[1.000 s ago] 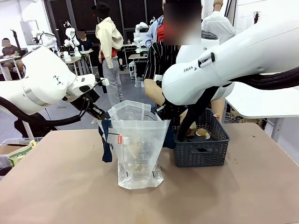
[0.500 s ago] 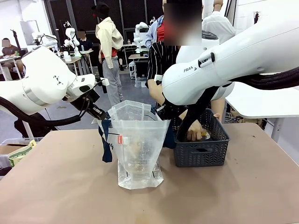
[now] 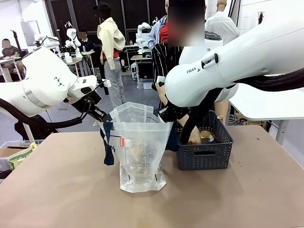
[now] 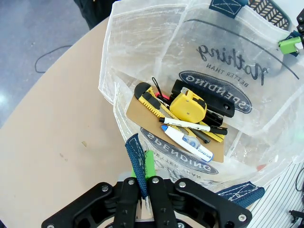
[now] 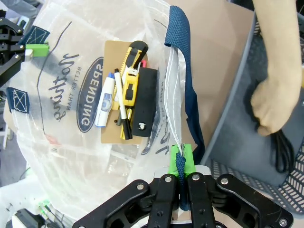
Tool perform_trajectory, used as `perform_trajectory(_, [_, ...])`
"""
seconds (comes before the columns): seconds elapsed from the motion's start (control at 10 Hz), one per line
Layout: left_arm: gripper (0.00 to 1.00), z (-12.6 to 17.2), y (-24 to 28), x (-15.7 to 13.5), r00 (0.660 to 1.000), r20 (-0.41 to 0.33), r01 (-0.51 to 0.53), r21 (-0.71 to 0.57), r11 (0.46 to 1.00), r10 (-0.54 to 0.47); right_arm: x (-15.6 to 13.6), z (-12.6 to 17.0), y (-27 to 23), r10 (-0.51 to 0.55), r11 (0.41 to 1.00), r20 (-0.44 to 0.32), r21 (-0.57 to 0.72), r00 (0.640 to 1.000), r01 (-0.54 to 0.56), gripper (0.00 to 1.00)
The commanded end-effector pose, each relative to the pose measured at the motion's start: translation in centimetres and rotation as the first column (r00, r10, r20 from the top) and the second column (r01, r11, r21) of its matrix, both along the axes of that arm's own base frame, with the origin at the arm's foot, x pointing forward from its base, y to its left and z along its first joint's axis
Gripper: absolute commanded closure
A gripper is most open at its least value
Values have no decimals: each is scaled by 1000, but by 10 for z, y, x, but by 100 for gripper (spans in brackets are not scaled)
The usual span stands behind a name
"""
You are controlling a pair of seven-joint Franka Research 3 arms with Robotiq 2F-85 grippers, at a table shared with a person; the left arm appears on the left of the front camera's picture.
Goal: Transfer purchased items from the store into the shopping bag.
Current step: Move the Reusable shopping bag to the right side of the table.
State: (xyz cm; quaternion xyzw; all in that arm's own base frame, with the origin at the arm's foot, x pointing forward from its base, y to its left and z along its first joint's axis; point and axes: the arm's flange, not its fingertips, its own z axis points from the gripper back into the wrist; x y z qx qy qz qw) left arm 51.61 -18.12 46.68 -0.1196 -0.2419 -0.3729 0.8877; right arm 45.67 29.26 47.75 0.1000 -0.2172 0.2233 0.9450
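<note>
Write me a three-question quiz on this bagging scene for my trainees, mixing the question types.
1. True or false: the left claw and the right claw are each shut on a navy handle of the shopping bag.
2. Where is the person's hand? A: inside the grey basket. B: inside the bag. C: flat on the table.
3. Fill in: the tape measure lying in the bag is ___ in colour.

Key: 1 true; 2 A; 3 yellow.
</note>
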Motion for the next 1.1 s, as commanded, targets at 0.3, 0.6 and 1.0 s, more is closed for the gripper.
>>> perform_trajectory(0.3, [100, 3, 2, 0, 1000, 5, -4, 4, 1000, 4, -4, -3, -3, -7, 1000, -9, 4, 1000, 7, 100])
perform_trajectory(0.6, [100, 3, 2, 0, 1000, 5, -4, 4, 1000, 4, -4, -3, -3, -7, 1000, -9, 4, 1000, 7, 100])
perform_trajectory(1.0, [100, 3, 2, 0, 1000, 5, -4, 4, 1000, 4, -4, -3, -3, -7, 1000, -9, 4, 1000, 7, 100])
